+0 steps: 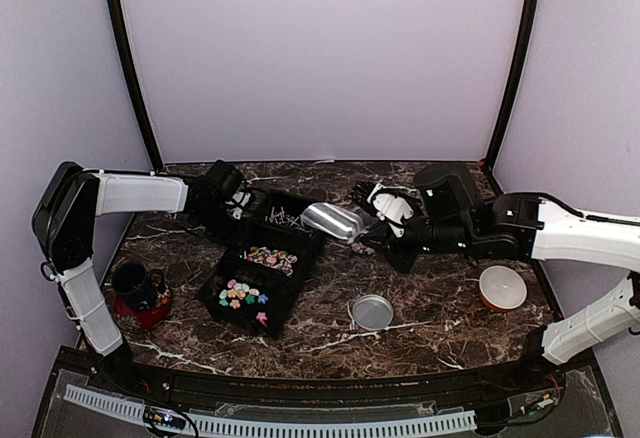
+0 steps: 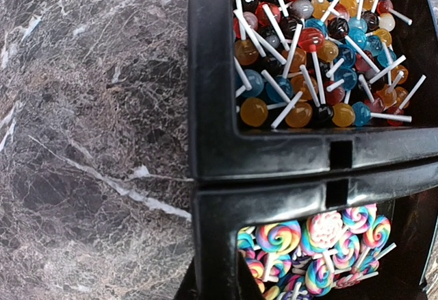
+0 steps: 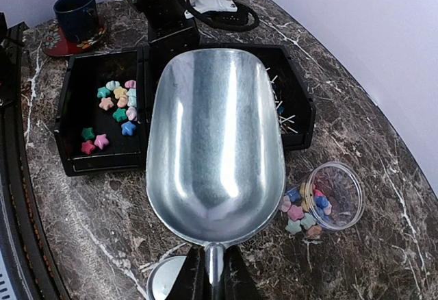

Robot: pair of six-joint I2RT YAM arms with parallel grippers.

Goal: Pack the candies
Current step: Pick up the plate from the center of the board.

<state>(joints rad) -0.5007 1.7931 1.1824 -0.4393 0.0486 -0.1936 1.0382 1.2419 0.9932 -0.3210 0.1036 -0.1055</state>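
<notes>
Right claw (image 3: 213, 281) pinches the thin handle of a metal scoop (image 3: 213, 149), one finger on each side. The scoop's wide, shiny bowl points away from the wrist, near the 1 o'clock end of a black tray (image 3: 102, 161). Left claw (image 1: 236, 201) is closed at 11 o'clock from the middle of the tray, close by its far compartment. It most likely pinches the tray's wall. Its wrist camera shows the tray's walls, the dark marble surface (image 2: 89, 142) beside them and the lollipops inside the tray.

The candies (image 1: 243, 296) are tiny star-shaped sweets in pink, yellow, green, blue, white and orange. Most lie in a loose cluster in the tray's end compartment, at 7 o'clock from the tray's middle in the overhead view. From the right wrist we see another handful of the same stars inside a clear jar (image 3: 345, 183). It sits on the surface at 4 o'clock from the scoop's bowl, apart from the tray.

The tray has three compartments in a row. The middle one holds swirl lollipops (image 2: 321, 238) in rainbow colours. The one at the 1 o'clock end holds ball lollipops (image 2: 321, 60) on white sticks.

Overhead, a dark mug (image 1: 133, 283) on a red coaster (image 1: 150, 315) stands at 9 o'clock from the tray. A round metal lid (image 1: 372, 311) lies at 4 o'clock from it. A white bowl (image 1: 502, 286) sits farther off at 3 o'clock.
</notes>
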